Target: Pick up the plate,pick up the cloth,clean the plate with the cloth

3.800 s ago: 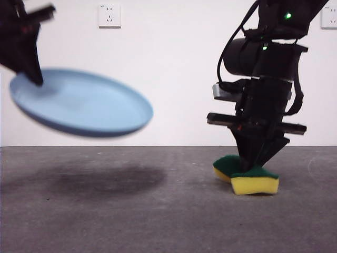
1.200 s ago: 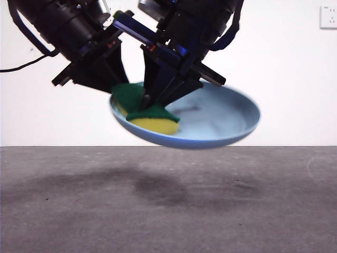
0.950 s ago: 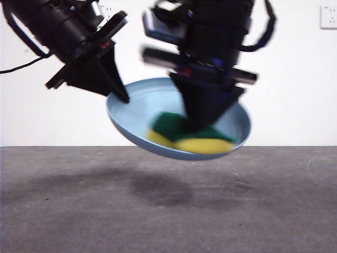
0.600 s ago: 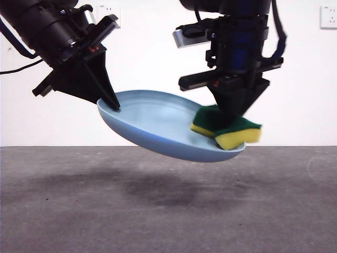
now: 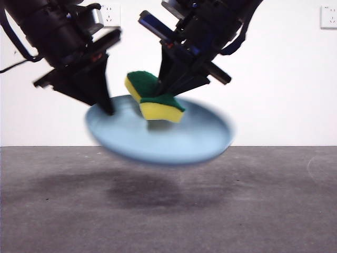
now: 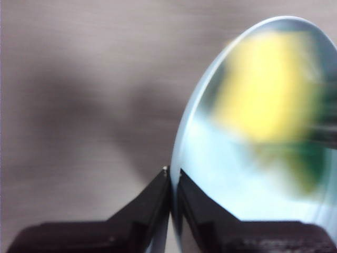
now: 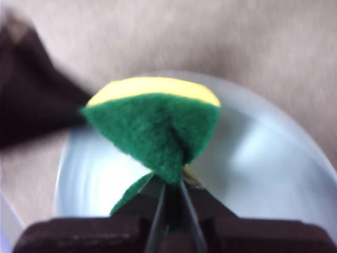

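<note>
One plate (image 5: 158, 142), one sponge (image 5: 154, 99), two grippers, all up in the air over the grey table (image 5: 168, 211). Left gripper (image 6: 171, 176) pinches the plate's left rim, jaws nearly closed on it. Right gripper (image 7: 169, 192) squeezes the sponge, folded green side up, yellow foam below, just over the plate's middle. The front view alone shows the white wall and two sockets (image 5: 109, 15) behind; the left wrist view shows the sponge blurred.
</note>
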Robot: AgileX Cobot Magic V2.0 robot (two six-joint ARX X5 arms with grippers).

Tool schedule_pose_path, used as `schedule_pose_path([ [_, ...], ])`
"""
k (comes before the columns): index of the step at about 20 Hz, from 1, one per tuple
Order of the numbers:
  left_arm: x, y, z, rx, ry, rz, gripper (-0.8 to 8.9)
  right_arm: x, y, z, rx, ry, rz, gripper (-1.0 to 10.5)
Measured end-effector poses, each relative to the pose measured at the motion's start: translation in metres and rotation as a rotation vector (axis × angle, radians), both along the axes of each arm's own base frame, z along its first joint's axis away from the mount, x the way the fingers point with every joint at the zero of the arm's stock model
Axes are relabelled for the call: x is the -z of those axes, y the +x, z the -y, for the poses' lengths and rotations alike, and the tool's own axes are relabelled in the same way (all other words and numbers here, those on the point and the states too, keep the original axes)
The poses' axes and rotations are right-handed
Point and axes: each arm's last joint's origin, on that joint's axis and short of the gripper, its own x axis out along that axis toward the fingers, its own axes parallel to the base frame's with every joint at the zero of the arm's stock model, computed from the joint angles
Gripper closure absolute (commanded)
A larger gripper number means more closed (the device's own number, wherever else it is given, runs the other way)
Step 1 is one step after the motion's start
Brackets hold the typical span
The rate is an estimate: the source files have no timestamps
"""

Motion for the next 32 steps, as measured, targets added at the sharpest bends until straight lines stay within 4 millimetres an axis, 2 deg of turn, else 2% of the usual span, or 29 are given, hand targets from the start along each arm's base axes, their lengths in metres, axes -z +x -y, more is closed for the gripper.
schedule_pose_path([
  [2, 0.0, 0.004, -0.008, -0.097, 0.14, 0.069, 8.22, -0.02, -0.011, 0.009, 0.014, 0.014, 0.036, 9.6],
  [4, 0.0, 0.009, -0.016, -0.128, 0.162, 0.09, 8.22, -0.044, -0.022, 0.022, 0.088, 0.0, 0.126, 9.6],
  [6, 0.003, 0.015, -0.019, -0.143, 0.166, 0.092, 8.22, -0.053, -0.03, 0.032, 0.178, -0.072, 0.171, 9.6],
  [12, 0.053, 0.042, -0.016, -0.152, 0.215, -0.026, 8.12, -0.066, -0.05, 0.061, 0.308, -0.257, 0.197, 9.6],
  [13, 0.061, 0.046, -0.015, -0.149, 0.221, -0.045, 7.7, -0.065, -0.052, 0.063, 0.317, -0.283, 0.189, 9.6],
  [15, 0.076, 0.05, -0.013, -0.146, 0.244, -0.083, 4.51, -0.062, -0.053, 0.067, 0.323, -0.324, 0.167, 9.6],
  [16, 0.082, 0.05, -0.013, -0.141, 0.26, -0.104, 3.51, -0.062, -0.053, 0.067, 0.323, -0.328, 0.163, 9.6],
  [18, 0.086, 0.05, -0.013, -0.137, 0.27, -0.112, 3.47, -0.062, -0.053, 0.067, 0.326, -0.327, 0.166, 9.6],
  [21, 0.073, 0.049, -0.014, -0.142, 0.251, -0.072, 3.47, -0.066, -0.047, 0.066, 0.345, -0.282, 0.208, 9.6],
  [23, 0.055, 0.044, -0.015, -0.153, 0.22, -0.02, 3.47, -0.065, -0.038, 0.064, 0.363, -0.252, 0.233, 9.6],
  [25, 0.024, 0.033, -0.015, -0.158, 0.171, 0.063, 3.47, -0.055, -0.025, 0.062, 0.39, -0.258, 0.216, 9.6],
  [28, -0.026, 0.004, -0.019, -0.155, 0.08, 0.188, 3.47, -0.027, -0.005, 0.057, 0.404, -0.305, 0.123, 9.6],
  [32, -0.072, -0.041, -0.031, -0.118, -0.001, 0.271, 3.47, 0.018, 0.017, 0.047, 0.328, -0.317, -0.057, 9.6],
])
